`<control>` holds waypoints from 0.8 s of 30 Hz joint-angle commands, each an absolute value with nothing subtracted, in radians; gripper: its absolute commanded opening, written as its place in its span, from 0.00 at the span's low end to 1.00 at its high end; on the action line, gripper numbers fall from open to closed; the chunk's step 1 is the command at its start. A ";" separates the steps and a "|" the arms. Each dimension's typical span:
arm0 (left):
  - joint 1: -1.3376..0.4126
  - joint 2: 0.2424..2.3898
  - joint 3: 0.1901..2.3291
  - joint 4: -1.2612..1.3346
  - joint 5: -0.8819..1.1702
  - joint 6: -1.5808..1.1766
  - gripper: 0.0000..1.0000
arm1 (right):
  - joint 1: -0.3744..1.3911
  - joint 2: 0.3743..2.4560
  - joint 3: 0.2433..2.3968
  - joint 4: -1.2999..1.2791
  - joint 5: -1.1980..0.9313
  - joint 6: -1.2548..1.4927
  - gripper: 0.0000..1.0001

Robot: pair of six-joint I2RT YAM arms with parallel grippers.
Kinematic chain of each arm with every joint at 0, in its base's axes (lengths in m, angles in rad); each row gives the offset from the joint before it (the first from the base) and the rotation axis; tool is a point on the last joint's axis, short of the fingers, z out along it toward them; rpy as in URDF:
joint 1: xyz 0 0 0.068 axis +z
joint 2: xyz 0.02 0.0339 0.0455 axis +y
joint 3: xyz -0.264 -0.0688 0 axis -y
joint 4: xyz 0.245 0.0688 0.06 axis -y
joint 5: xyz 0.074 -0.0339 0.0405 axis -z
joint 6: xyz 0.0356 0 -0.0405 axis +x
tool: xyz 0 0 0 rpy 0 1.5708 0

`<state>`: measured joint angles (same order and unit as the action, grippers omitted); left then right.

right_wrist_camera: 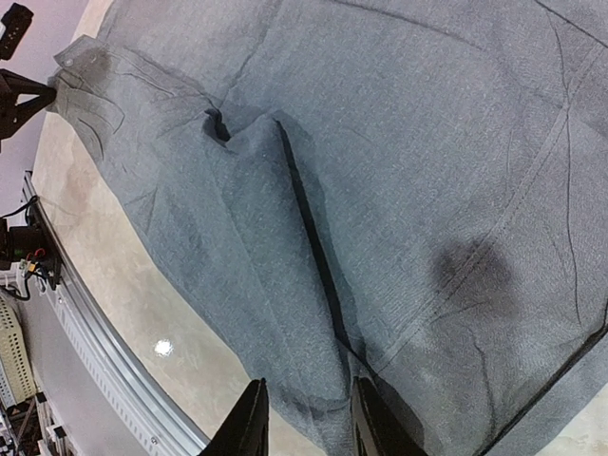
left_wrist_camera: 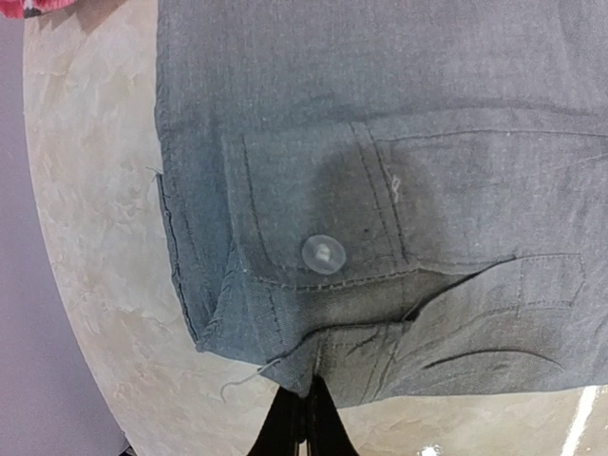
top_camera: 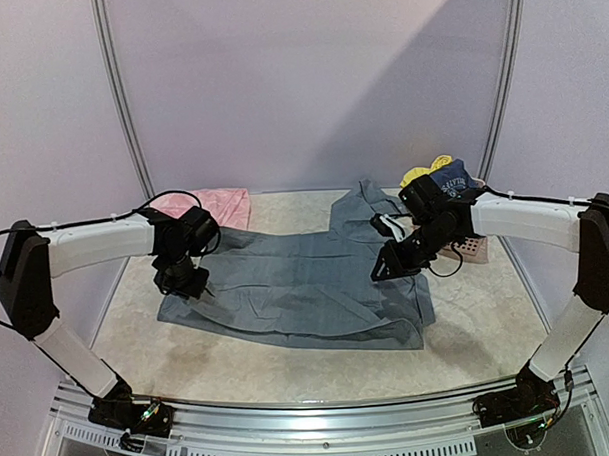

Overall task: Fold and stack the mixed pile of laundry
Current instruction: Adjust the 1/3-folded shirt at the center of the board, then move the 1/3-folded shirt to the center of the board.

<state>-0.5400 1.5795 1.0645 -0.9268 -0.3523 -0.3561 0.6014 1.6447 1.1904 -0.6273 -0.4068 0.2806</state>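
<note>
I have the grey collared button shirt [top_camera: 296,283] spread flat across the middle of the table [top_camera: 478,322]. The left gripper [left_wrist_camera: 309,404] has its fingers pressed together right at the shirt's left edge, just below a clear button [left_wrist_camera: 323,254] (whether cloth is caught between them I cannot tell). The right gripper [right_wrist_camera: 306,413] hangs spread over the shirt's right half. The navy top [top_camera: 453,181] and yellow piece [top_camera: 423,171] are heaped at the back right, by the pink basket [top_camera: 472,248].

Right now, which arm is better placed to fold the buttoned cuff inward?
Left, probably: left gripper closed at the cuff edge of the grey shirt, by the button; right gripper open over the opposite end.
</note>
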 commanded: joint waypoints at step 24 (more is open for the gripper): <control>-0.505 1.395 1.076 -0.931 -0.389 -0.499 1.00 | 0.554 1.480 1.016 -0.625 -0.355 0.355 0.41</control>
